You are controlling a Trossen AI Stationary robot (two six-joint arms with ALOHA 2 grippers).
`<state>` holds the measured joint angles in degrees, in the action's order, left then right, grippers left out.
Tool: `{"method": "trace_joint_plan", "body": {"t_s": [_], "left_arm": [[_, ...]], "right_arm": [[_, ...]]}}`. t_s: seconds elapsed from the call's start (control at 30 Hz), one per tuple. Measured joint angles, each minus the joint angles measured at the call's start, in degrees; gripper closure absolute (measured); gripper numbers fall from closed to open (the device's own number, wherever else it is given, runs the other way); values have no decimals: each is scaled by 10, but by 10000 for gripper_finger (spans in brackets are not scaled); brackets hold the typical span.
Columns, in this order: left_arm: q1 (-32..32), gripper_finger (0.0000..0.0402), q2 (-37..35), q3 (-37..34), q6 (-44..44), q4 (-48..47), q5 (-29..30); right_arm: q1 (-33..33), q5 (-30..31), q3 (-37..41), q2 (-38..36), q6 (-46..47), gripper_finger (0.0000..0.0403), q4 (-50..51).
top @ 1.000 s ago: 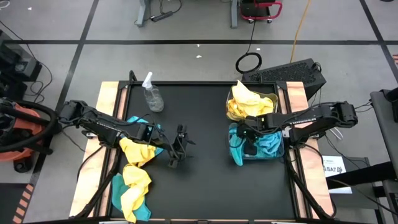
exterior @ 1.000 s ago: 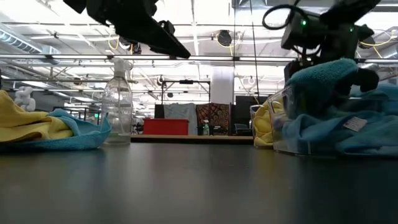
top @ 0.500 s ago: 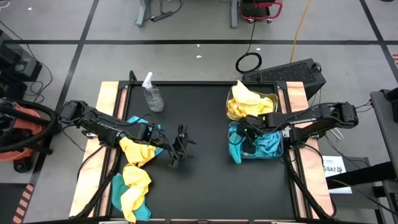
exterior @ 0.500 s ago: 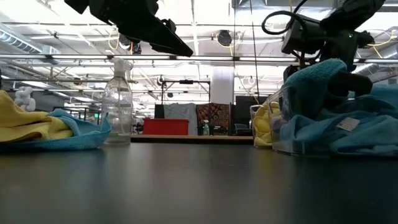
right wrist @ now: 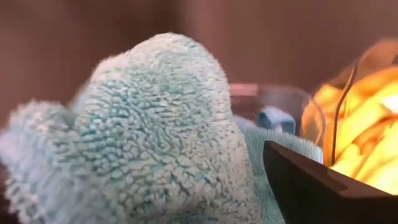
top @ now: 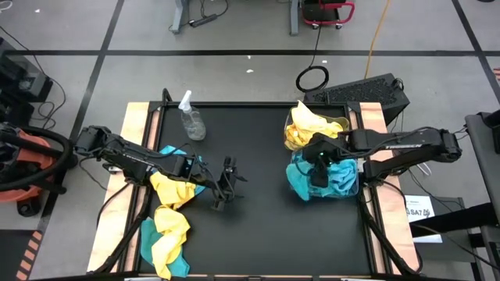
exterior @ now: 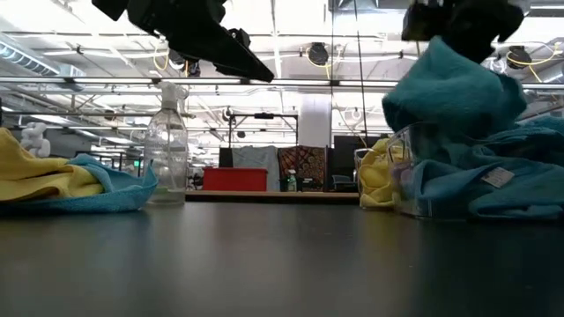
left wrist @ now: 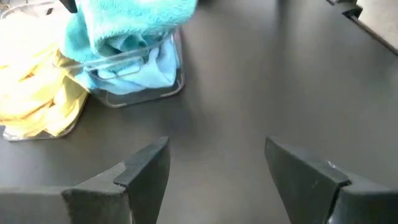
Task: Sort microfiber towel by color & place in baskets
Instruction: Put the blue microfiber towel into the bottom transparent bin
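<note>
Right gripper (top: 319, 162) hovers jaws parted, gripping nothing, over my clear plastic basket (top: 349, 190) at the table's right edge, where fuzzy teal towels (top: 337, 179) are piled by colour.

The table top (top: 258, 211) is matte black, edged on both sides with pale wood strips (top: 133, 148). Teal blue cloths (top: 332, 181) heap out of one clear bin (left wrist: 163, 93); bright yellow cloths (top: 308, 125) fill the other clear bin (top: 342, 125) beside it. On the opposite side lies a loose pile (top: 168, 222) of mixed yellow and teal cloths. A colourless see-through spray bottle (top: 190, 117) has a white nozzle. Both arms are dark, nearly black. The floor (top: 234, 70) is grey with black tape lines, crossed by an orange cable (top: 377, 35).
</note>
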<state>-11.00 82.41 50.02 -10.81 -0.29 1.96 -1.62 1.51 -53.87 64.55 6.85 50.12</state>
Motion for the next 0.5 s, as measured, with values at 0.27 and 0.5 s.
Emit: {"method": "trace_joint_plan", "body": {"t_s": [0.27, 0.5], "left_arm": [[22, 134, 68, 0, -35, 218, 0], [74, 134, 194, 39, -24, 425, -48]], "right_arm": [[10, 2, -10, -1, 2, 199, 8], [10, 5, -10, -1, 9, 290, 12]]}}
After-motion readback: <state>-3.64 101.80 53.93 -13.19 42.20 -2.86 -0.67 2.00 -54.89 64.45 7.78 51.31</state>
